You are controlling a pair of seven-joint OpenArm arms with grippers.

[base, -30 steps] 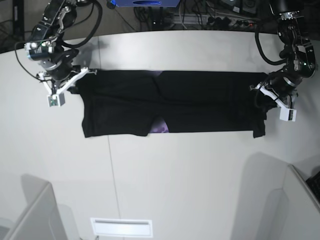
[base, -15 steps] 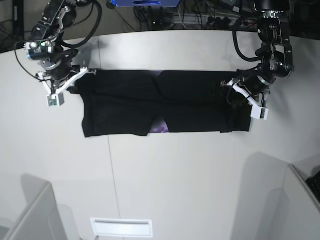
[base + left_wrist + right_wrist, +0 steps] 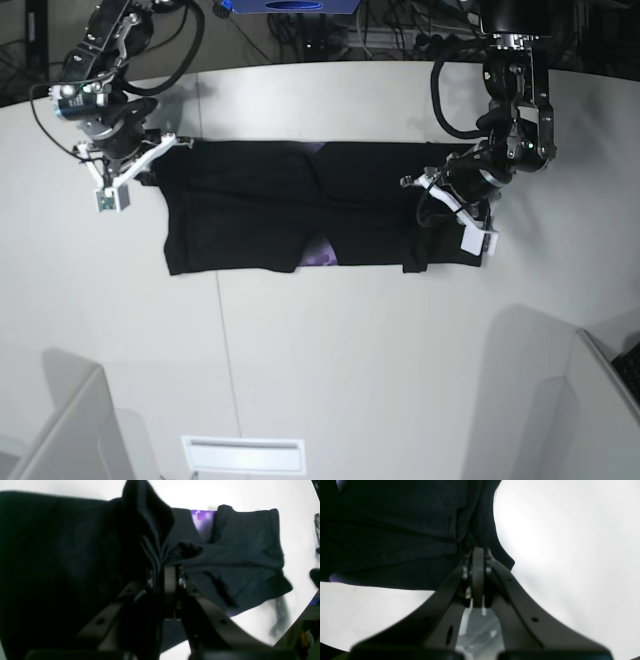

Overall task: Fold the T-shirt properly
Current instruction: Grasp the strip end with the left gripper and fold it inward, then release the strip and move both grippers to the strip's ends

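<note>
T-shirt (image 3: 300, 215) lies long-ways across the tabletop (image 3: 330, 350). Left fingers (image 3: 455, 200) pinch its raised end, with the rest stretching toward the right fingers (image 3: 135, 165), pressed together at the far end, probably on fabric

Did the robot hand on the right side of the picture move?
Yes. The left gripper dragged the T-shirt edge leftward, away from the table's right rim.

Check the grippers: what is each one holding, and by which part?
Left gripper pinches a bunched fold of the T-shirt at its end. Right gripper is shut on the T-shirt's opposite end, at the edge.
</note>
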